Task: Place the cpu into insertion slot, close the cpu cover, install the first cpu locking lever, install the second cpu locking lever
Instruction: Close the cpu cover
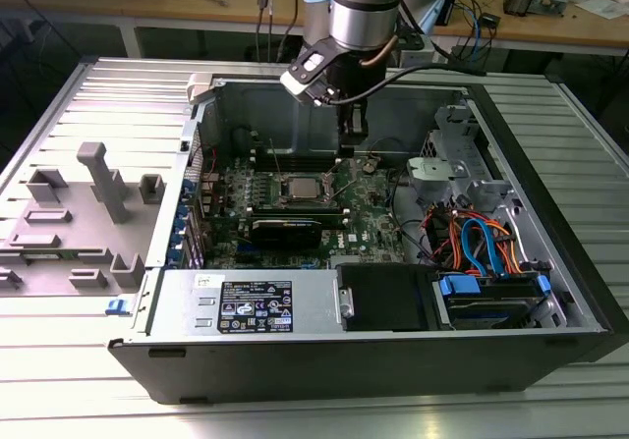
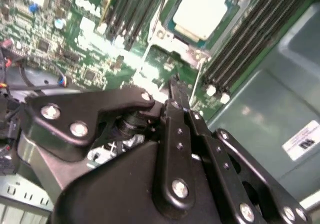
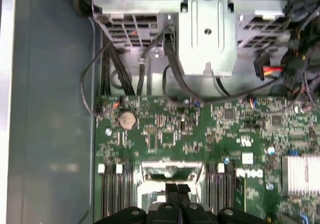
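The cpu (image 1: 300,186) (image 2: 202,11) lies flat in the insertion slot (image 1: 278,192) of the green motherboard, silvery top up. The cpu cover (image 2: 172,44) (image 3: 170,171) seems to lie down around it as a thin metal frame. My gripper (image 1: 351,142) (image 2: 175,85) (image 3: 172,187) hangs just above the board, a short way to the exterior view's right of and behind the slot. In both wrist views its black fingers (image 2: 178,115) are pressed together with nothing between them.
Long black memory slots (image 2: 235,48) (image 3: 115,189) flank the socket. A coin battery (image 3: 127,119) sits near the board's edge. A graphics card (image 1: 285,231), power supply (image 1: 251,306), drive cage with cables (image 1: 482,252) and case walls (image 1: 197,115) crowd around.
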`<state>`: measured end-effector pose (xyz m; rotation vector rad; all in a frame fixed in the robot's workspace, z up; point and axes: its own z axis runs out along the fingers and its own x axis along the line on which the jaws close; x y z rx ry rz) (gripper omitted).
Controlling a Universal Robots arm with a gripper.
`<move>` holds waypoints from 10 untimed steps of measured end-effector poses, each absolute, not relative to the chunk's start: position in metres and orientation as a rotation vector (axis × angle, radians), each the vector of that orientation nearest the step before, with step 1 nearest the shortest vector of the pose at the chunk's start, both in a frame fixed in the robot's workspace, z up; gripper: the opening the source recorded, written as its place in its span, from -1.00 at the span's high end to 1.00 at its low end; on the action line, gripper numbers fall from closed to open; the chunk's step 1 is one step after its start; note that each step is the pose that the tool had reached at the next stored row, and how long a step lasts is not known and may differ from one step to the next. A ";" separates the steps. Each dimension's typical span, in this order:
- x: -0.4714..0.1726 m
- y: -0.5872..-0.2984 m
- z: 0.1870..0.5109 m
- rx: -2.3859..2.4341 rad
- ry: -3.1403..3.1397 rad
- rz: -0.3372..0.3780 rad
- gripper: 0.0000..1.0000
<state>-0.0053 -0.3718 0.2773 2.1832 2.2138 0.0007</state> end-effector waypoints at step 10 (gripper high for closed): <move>0.032 -0.371 0.266 2.170 2.230 -0.001 0.79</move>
